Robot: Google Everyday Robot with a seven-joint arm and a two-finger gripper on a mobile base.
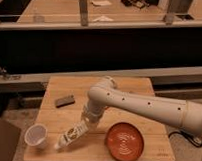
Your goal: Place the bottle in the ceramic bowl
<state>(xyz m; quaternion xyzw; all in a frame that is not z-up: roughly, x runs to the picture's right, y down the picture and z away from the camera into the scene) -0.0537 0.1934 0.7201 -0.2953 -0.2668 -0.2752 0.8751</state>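
Observation:
My gripper (86, 120) hangs from the white arm over the left middle of the wooden table (129, 88). It is shut on the top end of a pale bottle (69, 135) with a label. The bottle slants down to the left, with its lower end close to the table's front. The ceramic bowl (125, 141) is orange-red with a white swirl. It stands at the front right of the table, to the right of the gripper and bottle, and is empty.
A white cup (36, 136) stands at the table's front left corner, just left of the bottle's lower end. A small dark flat object (65, 101) lies at the left rear. A dark counter and railing run behind the table.

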